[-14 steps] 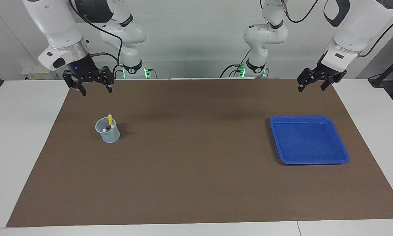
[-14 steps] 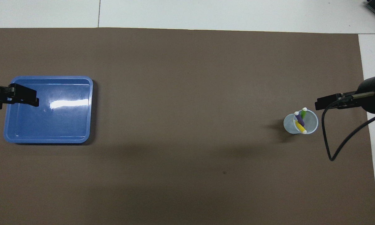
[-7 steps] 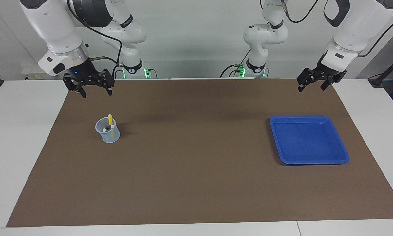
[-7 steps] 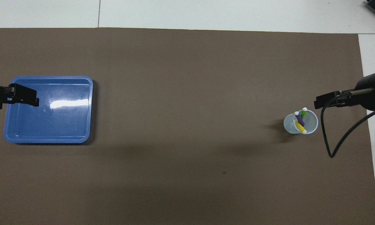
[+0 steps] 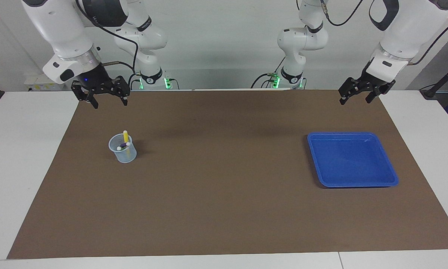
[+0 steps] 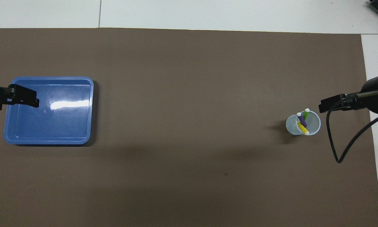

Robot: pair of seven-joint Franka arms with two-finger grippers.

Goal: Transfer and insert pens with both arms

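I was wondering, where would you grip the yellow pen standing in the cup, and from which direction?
Probably at its upper end, from straight above. The yellow pen leans in the clear cup, and only its top clears the rim; the purple pen and green pen crowd the rest. The right gripper, open and nearest, suits it.

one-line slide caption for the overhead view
Three pens stand in a clear cup; blue tray holds nothing.

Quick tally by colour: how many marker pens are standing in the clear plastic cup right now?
Green marker pen: 1
Yellow marker pen: 1
Purple marker pen: 1
Total: 3, all inside the clear plastic cup.
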